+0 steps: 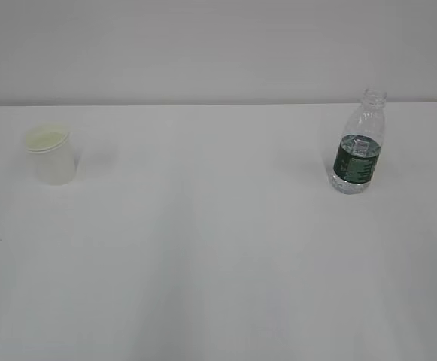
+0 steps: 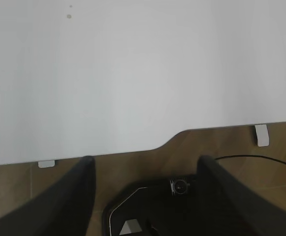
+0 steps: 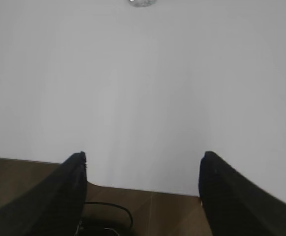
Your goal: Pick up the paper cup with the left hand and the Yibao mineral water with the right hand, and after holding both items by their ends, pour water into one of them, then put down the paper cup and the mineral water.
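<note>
1. The paper cup [image 1: 51,156] stands upright at the table's [image 1: 218,256] far left, the Yibao mineral water [image 1: 358,144] far right, well apart
2. The left hand [image 2: 143,169] and right hand [image 3: 143,164] hang wide-jawed, empty, over the near table edge

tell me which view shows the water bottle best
The exterior view: the Yibao mineral water stands upright and whole on the table's right side, green label and capless neck visible. The right wrist view catches only a sliver at its top edge; the left wrist view shows none of it.
</note>
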Robot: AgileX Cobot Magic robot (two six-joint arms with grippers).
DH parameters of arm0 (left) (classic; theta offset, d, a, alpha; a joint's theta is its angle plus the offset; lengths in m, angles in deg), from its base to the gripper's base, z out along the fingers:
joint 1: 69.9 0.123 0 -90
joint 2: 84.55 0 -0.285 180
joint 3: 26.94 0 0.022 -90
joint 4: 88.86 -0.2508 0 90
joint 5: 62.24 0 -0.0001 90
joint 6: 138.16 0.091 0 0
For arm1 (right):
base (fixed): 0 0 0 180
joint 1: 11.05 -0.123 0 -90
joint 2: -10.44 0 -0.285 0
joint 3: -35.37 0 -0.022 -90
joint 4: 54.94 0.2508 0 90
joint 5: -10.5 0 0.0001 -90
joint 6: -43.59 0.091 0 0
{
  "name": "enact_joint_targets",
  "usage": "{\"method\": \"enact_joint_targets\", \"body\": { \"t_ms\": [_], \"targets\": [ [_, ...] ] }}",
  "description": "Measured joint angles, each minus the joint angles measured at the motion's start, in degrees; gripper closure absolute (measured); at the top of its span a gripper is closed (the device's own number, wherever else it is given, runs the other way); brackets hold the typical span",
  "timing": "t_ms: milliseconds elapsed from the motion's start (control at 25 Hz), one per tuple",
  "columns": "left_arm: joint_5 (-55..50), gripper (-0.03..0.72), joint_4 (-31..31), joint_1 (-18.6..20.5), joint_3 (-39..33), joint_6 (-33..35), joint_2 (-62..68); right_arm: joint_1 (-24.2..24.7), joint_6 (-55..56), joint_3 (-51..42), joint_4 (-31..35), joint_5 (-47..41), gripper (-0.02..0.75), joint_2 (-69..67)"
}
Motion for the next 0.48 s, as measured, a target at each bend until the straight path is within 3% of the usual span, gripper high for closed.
{"method": "enact_joint_targets", "body": {
  "t_ms": [480],
  "targets": [
    [2.0, 0.221, -0.4, 0.0, -3.3, 0.0, -2.5, 0.0, 0.0, -0.6, 0.4, 0.1, 0.199, 1.1]
  ]
}}
